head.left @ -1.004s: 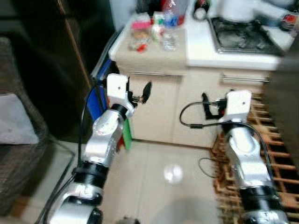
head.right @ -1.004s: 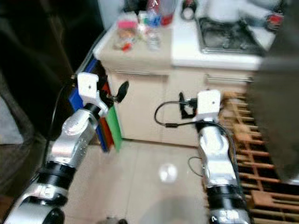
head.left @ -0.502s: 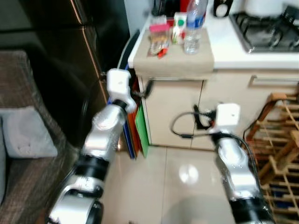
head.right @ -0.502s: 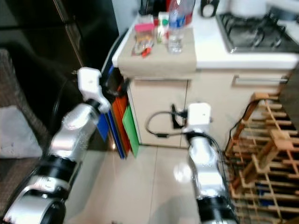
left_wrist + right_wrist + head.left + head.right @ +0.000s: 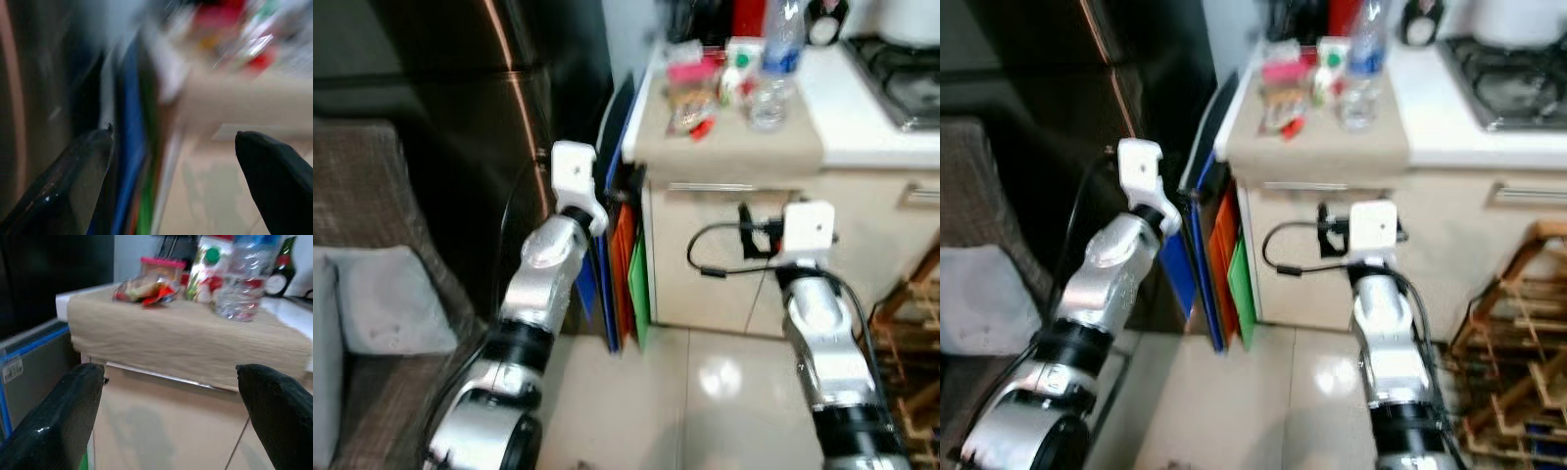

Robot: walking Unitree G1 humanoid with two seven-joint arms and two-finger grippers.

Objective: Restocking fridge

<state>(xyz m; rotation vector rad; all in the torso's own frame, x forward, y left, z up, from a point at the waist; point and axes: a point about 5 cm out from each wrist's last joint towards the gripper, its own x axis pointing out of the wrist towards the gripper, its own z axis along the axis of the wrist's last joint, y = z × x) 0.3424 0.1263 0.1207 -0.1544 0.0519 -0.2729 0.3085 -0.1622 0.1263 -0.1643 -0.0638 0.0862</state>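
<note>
On the worktop (image 5: 1332,147) ahead of you, the groceries wait untouched: a clear water bottle (image 5: 1359,73), a pink-lidded tub (image 5: 1280,70), a small carton with a green cap (image 5: 1328,61) and a wrapped snack packet (image 5: 1283,106) stand together on the beige cloth, near the corner closest to the dark fridge (image 5: 499,108). By the look of it, you are at the very start of the restocking: the fridge door appears closed, nothing has been lifted, and neither hand carries anything. Your left hand (image 5: 171,161) is raised in front of the narrow gap between fridge and cupboard, where blue, orange and green boards (image 5: 622,274) stand on edge; its fingers are spread apart and empty. Your right hand (image 5: 171,396) is held up facing the cupboard front just below the worktop edge, fingers likewise released with nothing between them. What is left, as I judge it, is everything: opening the fridge, picking up each item and placing it inside. Compared with half a second ago, the view has swung further left, so the fridge takes up more of the picture and the stove (image 5: 1518,78) has slid toward the right edge; the groceries themselves have not moved.
</note>
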